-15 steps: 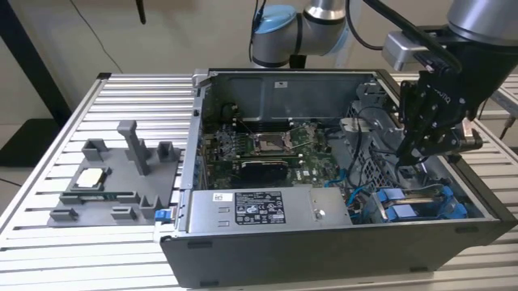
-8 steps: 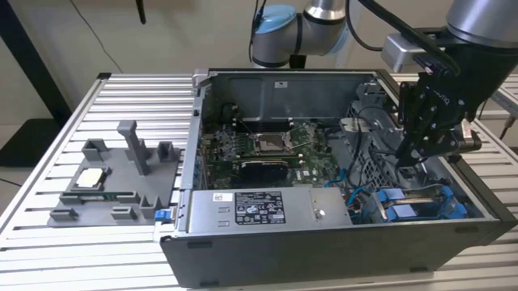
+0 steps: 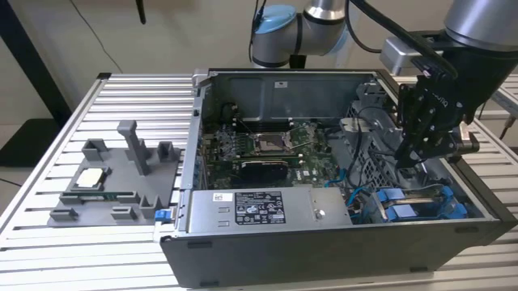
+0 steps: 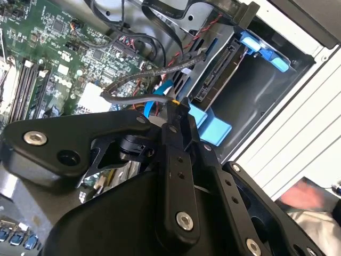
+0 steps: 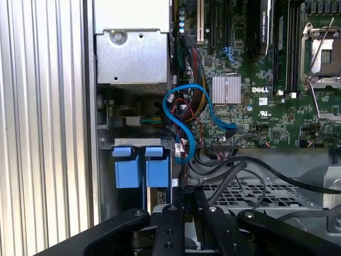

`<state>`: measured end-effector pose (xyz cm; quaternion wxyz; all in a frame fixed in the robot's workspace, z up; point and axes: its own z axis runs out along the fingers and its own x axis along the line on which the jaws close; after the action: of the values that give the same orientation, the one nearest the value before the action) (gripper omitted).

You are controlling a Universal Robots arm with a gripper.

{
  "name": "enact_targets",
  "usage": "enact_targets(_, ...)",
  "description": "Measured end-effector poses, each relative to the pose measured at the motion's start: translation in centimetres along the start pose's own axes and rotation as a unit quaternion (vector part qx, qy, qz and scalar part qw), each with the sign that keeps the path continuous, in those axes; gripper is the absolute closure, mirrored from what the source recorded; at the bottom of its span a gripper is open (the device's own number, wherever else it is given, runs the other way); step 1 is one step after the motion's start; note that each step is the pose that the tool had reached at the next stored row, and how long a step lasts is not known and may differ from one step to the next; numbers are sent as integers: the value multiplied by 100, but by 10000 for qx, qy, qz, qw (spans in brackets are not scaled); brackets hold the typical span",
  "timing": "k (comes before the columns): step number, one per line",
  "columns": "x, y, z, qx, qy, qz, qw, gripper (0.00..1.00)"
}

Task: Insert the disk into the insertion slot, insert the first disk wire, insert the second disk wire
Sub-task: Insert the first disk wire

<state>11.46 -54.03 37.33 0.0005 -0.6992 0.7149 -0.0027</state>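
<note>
The disk (image 4: 217,79) sits in the insertion slot (image 4: 250,101) at the case's near corner on the exterior view's right. Its connector edge faces outward and its blue carrier tabs (image 5: 143,169) stick out. My gripper (image 3: 411,159) hangs over the grey drive cage just behind that slot. In the second wrist view my gripper (image 4: 178,106) looks shut on a dark connector with yellow and grey wires, a short way from the disk's connector. A blue data cable (image 5: 180,121) loops between the motherboard and the slot. The blue carriers (image 3: 417,205) show below my gripper.
The grey power supply box (image 3: 267,208) with a white sticker fills the case's front. The green motherboard (image 3: 259,148) lies behind it. A grey fixture (image 3: 113,179) with small parts stands on the slatted table at the exterior view's left. Loose black cables (image 5: 250,176) cross the cage.
</note>
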Motion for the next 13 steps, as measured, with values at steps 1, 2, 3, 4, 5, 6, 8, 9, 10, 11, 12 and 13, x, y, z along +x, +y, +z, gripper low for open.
enact_targets(1, 0, 0, 1, 0, 0, 0, 10000, 81)
enact_targets(2, 0, 0, 1, 0, 0, 0, 10000, 81)
enact_targets(3, 0, 0, 1, 0, 0, 0, 10000, 81)
enact_targets(4, 0, 0, 1, 0, 0, 0, 10000, 81)
enact_targets(5, 0, 0, 1, 0, 0, 0, 10000, 81)
enact_targets(6, 0, 0, 1, 0, 0, 0, 10000, 81)
enact_targets(8, 3, -1, 16, 0, -3, 1, 10000, 81)
enact_targets(9, 11, -9, 27, 0, 0, 2, 10000, 81)
enact_targets(10, 22, -18, 40, -2, 1, 4, 10000, 81)
enact_targets(11, 34, -28, 53, -4, 1, 5, 10000, 81)
enact_targets(12, 47, -37, 65, -6, 0, 6, 10000, 81)
enact_targets(13, 59, -45, 77, -8, 0, 7, 10000, 81)
